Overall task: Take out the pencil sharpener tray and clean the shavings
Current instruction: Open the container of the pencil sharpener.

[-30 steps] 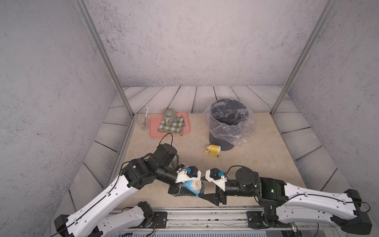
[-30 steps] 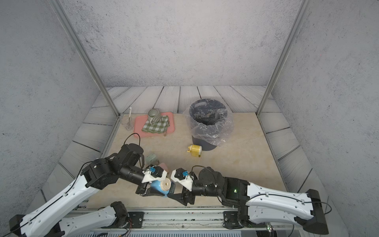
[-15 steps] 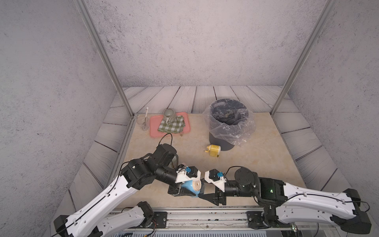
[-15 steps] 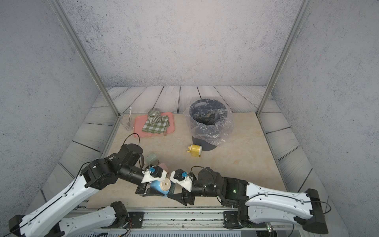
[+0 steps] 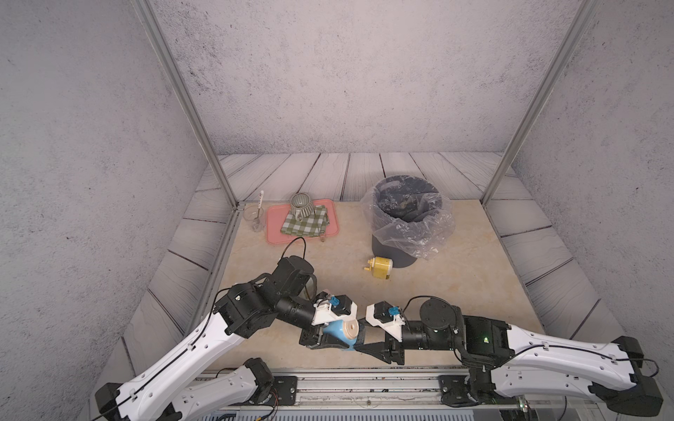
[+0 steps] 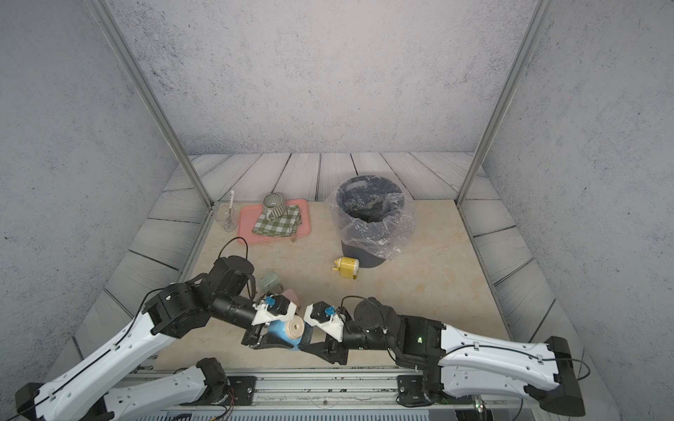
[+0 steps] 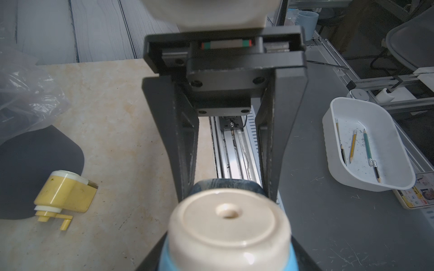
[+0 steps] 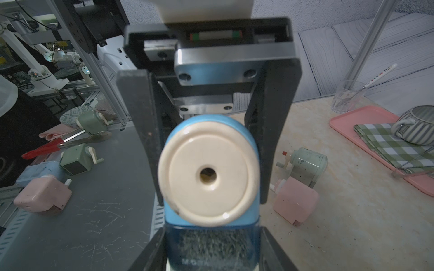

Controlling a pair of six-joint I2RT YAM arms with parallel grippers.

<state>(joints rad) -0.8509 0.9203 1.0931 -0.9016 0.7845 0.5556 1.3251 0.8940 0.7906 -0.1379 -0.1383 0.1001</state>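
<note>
Two tools meet nose to nose near the front edge of the surface (image 5: 456, 291). The left tool (image 5: 330, 338) is clamped on the body of the blue pencil sharpener (image 5: 344, 330) and holds it off the surface, cream face toward the right arm. The right tool (image 5: 360, 342) faces it directly. In the right wrist view its jaws flank the translucent tray (image 8: 212, 244), dark with shavings, just under the cream face. Contact appears made or nearly so; whether the jaws have clamped cannot be told.

The sharpener's long axis runs between the two wrists, roughly parallel to the front edge. Extraction should therefore be a straight pull along that axis, toward the right arm's side. Open surface lies that way. The lined bin (image 5: 405, 218) stands well apart toward the back. A yellow sharpener (image 5: 381, 268) lies just beside its base, off the likely route.
</note>
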